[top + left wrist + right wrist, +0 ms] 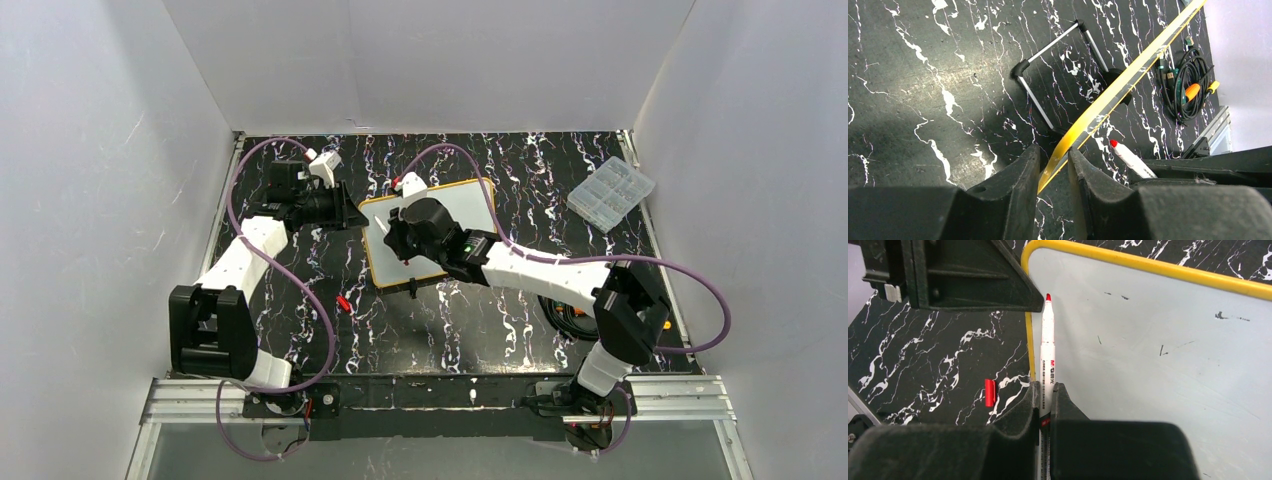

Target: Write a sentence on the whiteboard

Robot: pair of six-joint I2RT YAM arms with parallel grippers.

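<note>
Left gripper [1054, 151]: jaws narrowed to either side of the yellow frame at the left edge of the whiteboard [465, 215]; firm contact cannot be confirmed. The whiteboard sits mid-table. Right gripper [1046, 386]: clamped on a red-tipped marker [1047, 335], its tip beside the board's left frame.

One whiteboard [455, 205], one red marker [1047, 350], one loose red cap [990, 392], one clear compartment box [611, 192], one coiled cable bundle [1188, 87], and two arms: left arm [245, 255], right arm [540, 268].
</note>
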